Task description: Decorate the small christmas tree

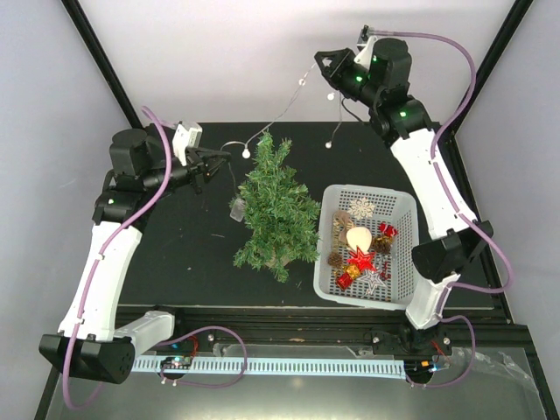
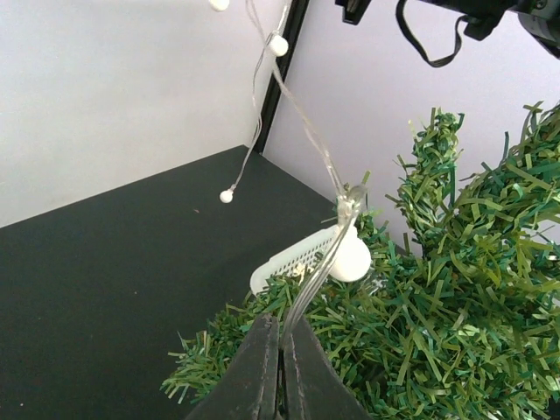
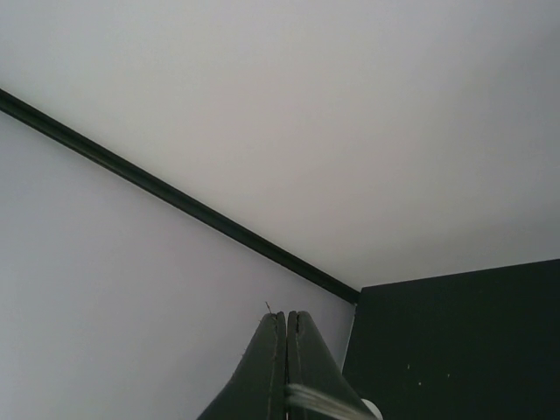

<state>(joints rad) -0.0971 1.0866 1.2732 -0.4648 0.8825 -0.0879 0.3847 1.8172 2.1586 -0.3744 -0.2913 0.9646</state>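
Stretching the string (image 1: 273, 117) between our left hand (image 1: 223, 157) and right hand (image 1: 322, 63), both pinched shut on it, we should lower it slowly onto the tree (image 1: 276, 210), standing mid-table (image 1: 175, 254) beside the basket (image 1: 323, 254), keeping slack from snagging branches.

Left arm (image 1: 109, 254), above the left end of the black mounting rail (image 1: 289, 325): white link shells, black joint housings, black base block (image 1: 86, 357), one green indicator light (image 1: 111, 200). A lilac cable (image 1: 156, 188) runs along it, and a white camera module (image 1: 186, 136) sits at the wrist.
Left gripper (image 2: 280, 325): two matte black tapered fingers (image 2: 255, 376).
Right arm (image 1: 429, 184), above the rail's right end: the same white shells and black joints, with green lights (image 1: 401, 112) and a lilac cable (image 1: 464, 66).
Right gripper (image 3: 286, 317): black wedge-shaped fingers (image 3: 267, 367).
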